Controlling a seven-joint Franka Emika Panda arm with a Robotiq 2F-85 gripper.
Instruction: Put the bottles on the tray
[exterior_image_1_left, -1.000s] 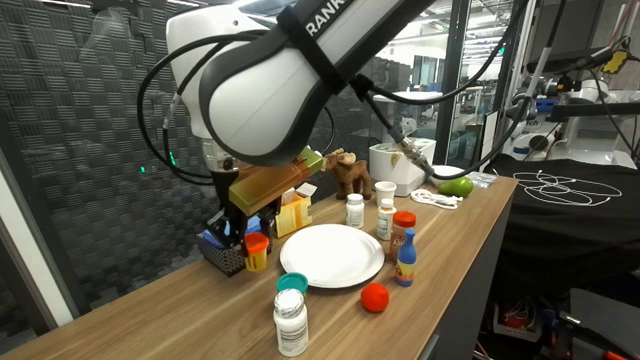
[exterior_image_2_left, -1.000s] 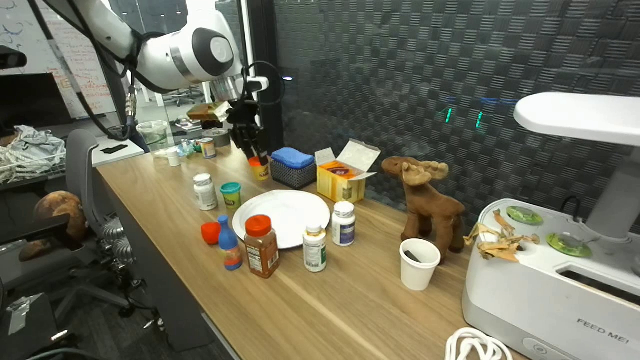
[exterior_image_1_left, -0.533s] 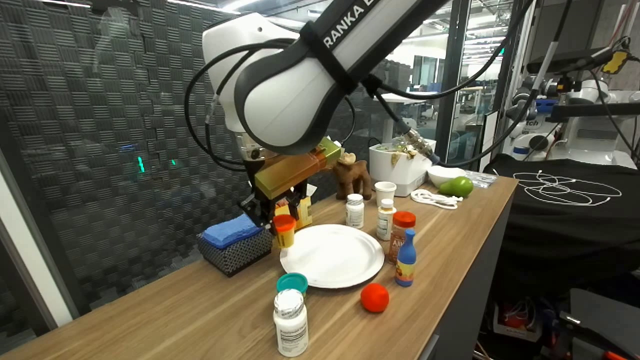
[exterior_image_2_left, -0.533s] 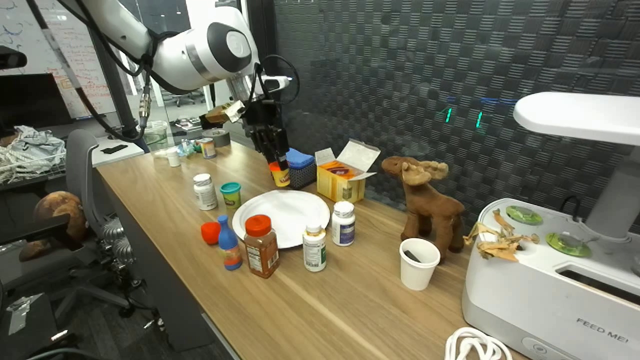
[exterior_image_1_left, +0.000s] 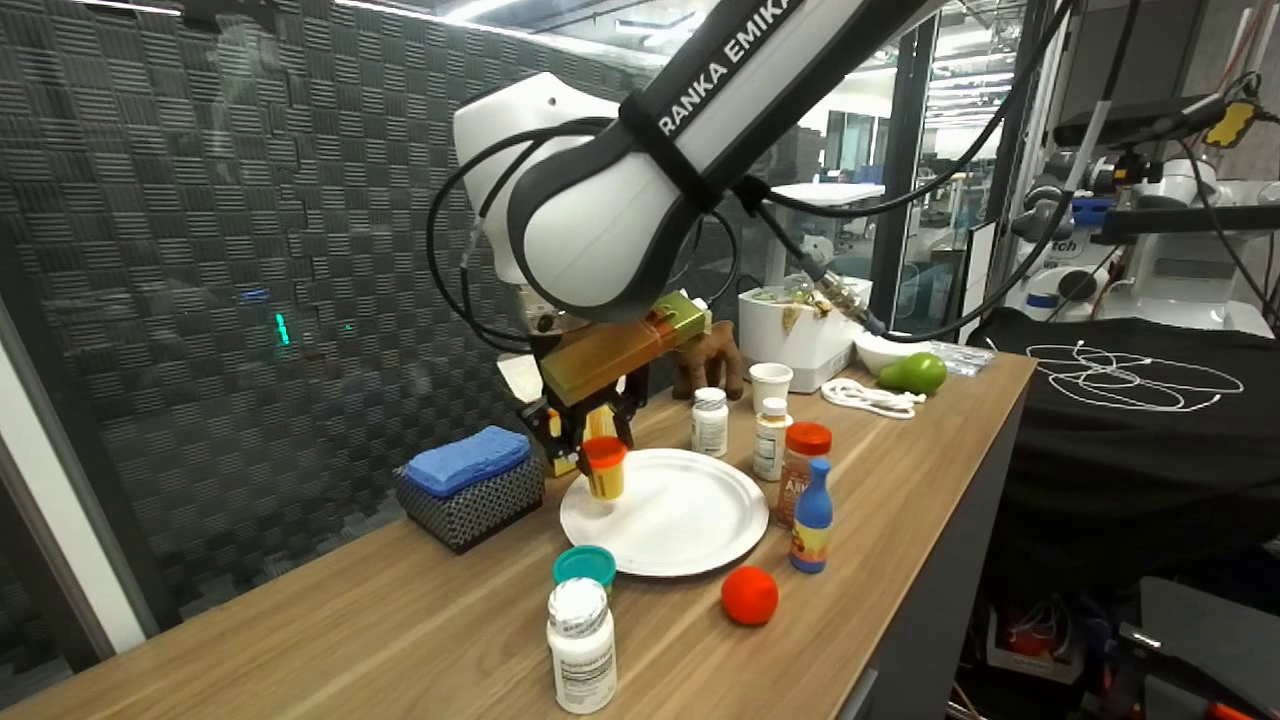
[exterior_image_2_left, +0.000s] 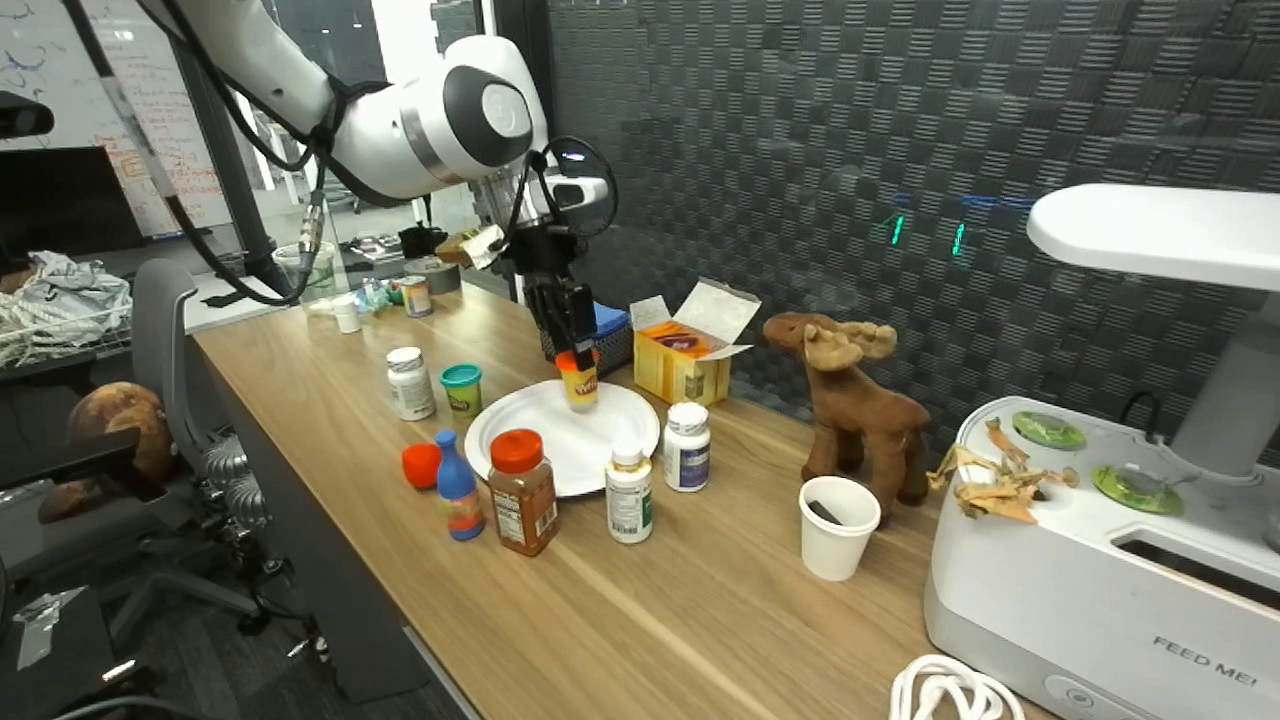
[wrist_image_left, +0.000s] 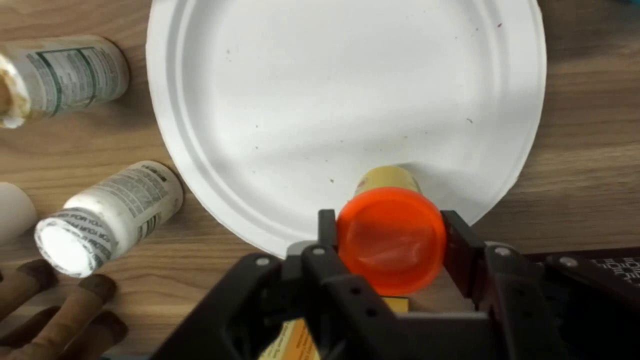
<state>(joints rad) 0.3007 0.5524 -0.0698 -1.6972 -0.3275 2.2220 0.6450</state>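
The jaws hold the orange-lidded tub (wrist_image_left: 391, 240) over the plate (wrist_image_left: 325, 65), seemingly almost placed, while the other bottles (exterior_image_2_left: 629, 500) stand on the tabletop (exterior_image_2_left: 720, 630) around that plate, yet to be loaded.

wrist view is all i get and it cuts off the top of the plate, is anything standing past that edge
Observer: Yes, a red-capped jar stands upright out there beside the plate, as both exterior views show.
Operator: just that or has it got company
Observer: A slim blue bottle stands upright right next to the jar.
Operator: ok, anything loose near there that might roll
Observer: A small red ball lies near the blue bottle; it could perhaps roll if bumped.
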